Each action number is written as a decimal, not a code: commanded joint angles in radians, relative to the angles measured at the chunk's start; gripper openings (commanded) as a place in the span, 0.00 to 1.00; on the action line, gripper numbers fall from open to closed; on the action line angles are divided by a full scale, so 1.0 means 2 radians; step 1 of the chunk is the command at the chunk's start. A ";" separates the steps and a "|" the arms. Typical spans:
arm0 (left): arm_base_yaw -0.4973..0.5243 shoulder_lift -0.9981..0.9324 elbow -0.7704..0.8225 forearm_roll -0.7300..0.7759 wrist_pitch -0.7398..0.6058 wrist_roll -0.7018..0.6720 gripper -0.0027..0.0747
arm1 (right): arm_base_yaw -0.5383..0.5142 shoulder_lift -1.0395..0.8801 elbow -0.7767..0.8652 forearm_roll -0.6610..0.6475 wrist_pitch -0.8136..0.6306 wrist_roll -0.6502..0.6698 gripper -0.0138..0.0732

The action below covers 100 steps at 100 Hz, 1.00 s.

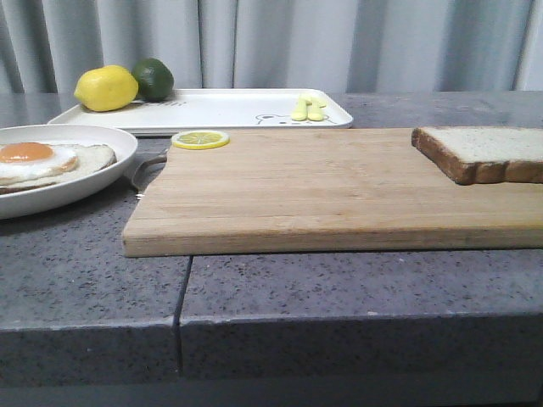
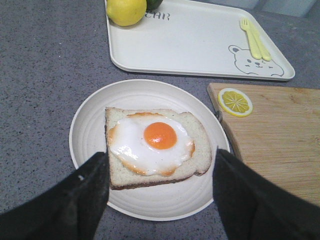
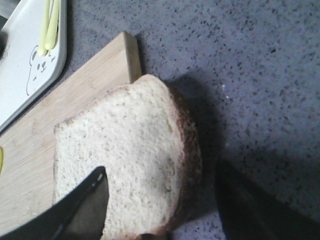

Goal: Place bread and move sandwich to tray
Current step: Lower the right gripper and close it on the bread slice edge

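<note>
The bread (image 1: 488, 151) lies flat on the right end of the bamboo cutting board (image 1: 297, 191). In the right wrist view its crust side (image 3: 187, 145) reaches past the board's end over the counter. My right gripper (image 3: 161, 172) is open just above it, with one finger over the crumb and the other beyond the crust. The sandwich (image 2: 155, 142), an egg-topped slice, rests on the round white plate (image 2: 150, 92) at the left. My left gripper (image 2: 159, 157) hovers open above it, holding nothing. The tray (image 1: 229, 108) sits behind. Neither gripper shows in the front view.
A lemon (image 1: 106, 88) and an avocado (image 1: 153, 78) occupy the tray's left end, and yellow cutlery (image 1: 308, 108) lies by the bear drawing. A lemon slice (image 1: 200, 139) rests on the board's far left corner. A seam (image 1: 182, 297) runs through the grey counter. A curtain hangs behind.
</note>
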 commanded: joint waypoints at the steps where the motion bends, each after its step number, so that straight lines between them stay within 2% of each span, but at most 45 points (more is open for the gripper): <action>1: 0.002 0.003 -0.018 -0.013 -0.031 -0.003 0.58 | -0.003 -0.006 -0.014 0.024 0.020 -0.008 0.69; 100: 0.002 0.003 -0.018 -0.013 -0.031 -0.003 0.58 | -0.003 0.020 -0.015 0.040 0.024 -0.013 0.69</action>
